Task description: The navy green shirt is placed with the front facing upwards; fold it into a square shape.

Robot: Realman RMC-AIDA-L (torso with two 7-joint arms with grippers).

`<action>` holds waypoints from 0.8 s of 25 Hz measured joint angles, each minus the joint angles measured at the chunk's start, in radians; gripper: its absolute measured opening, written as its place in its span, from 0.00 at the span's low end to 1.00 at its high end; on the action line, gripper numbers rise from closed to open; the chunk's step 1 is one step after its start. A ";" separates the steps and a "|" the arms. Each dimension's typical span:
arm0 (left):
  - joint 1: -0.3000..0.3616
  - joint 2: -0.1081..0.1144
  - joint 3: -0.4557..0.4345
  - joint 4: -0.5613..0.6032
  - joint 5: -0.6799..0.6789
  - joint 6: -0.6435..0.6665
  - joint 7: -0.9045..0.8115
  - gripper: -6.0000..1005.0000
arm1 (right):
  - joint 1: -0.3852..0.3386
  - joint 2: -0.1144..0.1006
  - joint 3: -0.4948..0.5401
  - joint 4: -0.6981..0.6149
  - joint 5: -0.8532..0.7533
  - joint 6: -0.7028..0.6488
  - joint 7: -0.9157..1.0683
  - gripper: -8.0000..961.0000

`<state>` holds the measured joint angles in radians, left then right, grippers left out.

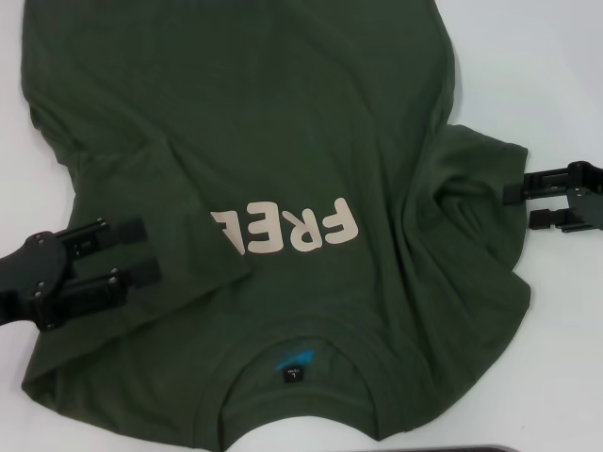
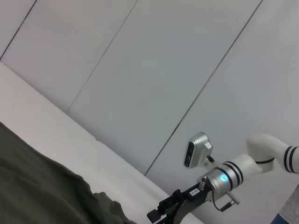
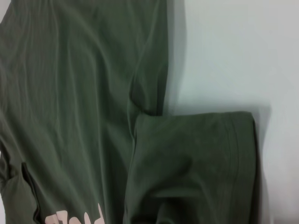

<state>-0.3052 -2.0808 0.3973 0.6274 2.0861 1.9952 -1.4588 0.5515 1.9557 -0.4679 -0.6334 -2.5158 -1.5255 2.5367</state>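
The navy green shirt [image 1: 283, 122] lies front up on the white table [image 1: 551, 75], its collar [image 1: 297, 353] and blue neck label [image 1: 294, 374] nearest me. The cream letters [image 1: 301, 226] are partly covered by a flap of fabric folded in from the left side. My left gripper [image 1: 127, 254] is open and hovers over that folded left side. My right gripper [image 1: 529, 201] is open beside the edge of the right sleeve [image 1: 476, 169], holding nothing. In the right wrist view the sleeve [image 3: 196, 158] lies flat next to the shirt's body [image 3: 70, 93].
White table shows to the right of the shirt and at the far left corner. The left wrist view shows a pale panelled wall [image 2: 140, 70], a corner of the shirt [image 2: 37, 191] and the right arm's gripper [image 2: 163, 213] farther off.
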 joint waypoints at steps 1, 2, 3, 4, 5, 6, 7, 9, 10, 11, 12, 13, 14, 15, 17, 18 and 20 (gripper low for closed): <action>0.000 0.000 0.000 0.000 0.000 0.000 0.000 0.79 | 0.000 0.000 0.000 0.000 0.000 0.000 0.000 0.76; 0.000 0.000 0.000 0.000 0.000 0.000 0.000 0.79 | 0.000 0.000 0.000 0.000 0.000 0.001 0.000 0.76; 0.001 0.000 0.000 0.000 0.000 0.000 0.000 0.79 | 0.000 0.000 0.000 0.000 0.000 0.001 0.000 0.76; 0.001 0.000 0.000 0.000 0.000 -0.001 0.000 0.79 | 0.000 0.000 0.000 0.000 0.000 0.002 0.000 0.76; 0.001 -0.001 0.000 0.000 0.000 -0.001 0.000 0.79 | 0.000 0.000 0.000 0.000 0.000 0.002 0.000 0.76; 0.001 -0.001 0.000 0.000 0.000 -0.001 0.000 0.79 | 0.000 0.001 0.000 0.000 0.000 0.003 0.000 0.76; 0.002 -0.001 0.000 0.000 0.000 -0.001 0.000 0.79 | -0.001 0.002 0.000 0.000 0.000 0.003 -0.001 0.76; 0.002 0.000 0.000 0.000 0.000 -0.001 0.000 0.79 | -0.003 0.004 0.000 0.000 0.000 0.004 -0.002 0.76; 0.003 0.000 0.000 0.000 0.000 -0.001 0.000 0.79 | -0.004 0.004 0.000 0.000 0.000 0.005 -0.002 0.76; 0.003 0.000 0.000 0.000 0.000 -0.001 0.001 0.79 | -0.004 0.004 0.000 0.000 0.000 0.007 -0.002 0.76; 0.003 0.000 0.000 0.000 0.000 -0.001 0.001 0.79 | -0.005 0.004 0.000 0.000 0.000 0.009 -0.001 0.76; 0.003 0.000 0.000 0.000 0.000 -0.001 0.001 0.79 | -0.005 0.005 0.000 0.000 0.000 0.011 -0.001 0.76; 0.003 0.000 0.000 0.000 0.000 -0.001 0.001 0.79 | -0.005 0.006 0.000 0.000 0.000 0.012 -0.001 0.76; 0.003 0.001 0.000 0.000 0.000 -0.001 0.002 0.79 | -0.004 0.007 0.000 0.000 0.000 0.013 -0.001 0.76; 0.003 0.001 0.000 0.000 0.000 -0.001 0.002 0.79 | -0.003 0.009 0.000 0.000 0.000 0.015 -0.002 0.76; 0.003 0.001 0.000 0.000 0.000 -0.001 0.002 0.79 | -0.003 0.009 0.000 0.000 0.000 0.016 -0.002 0.76; 0.003 0.001 0.000 0.000 0.000 -0.001 0.002 0.79 | -0.002 0.010 0.000 0.000 0.000 0.019 -0.001 0.76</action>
<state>-0.3021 -2.0800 0.3973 0.6274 2.0861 1.9941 -1.4572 0.5499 1.9656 -0.4679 -0.6336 -2.5158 -1.5060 2.5352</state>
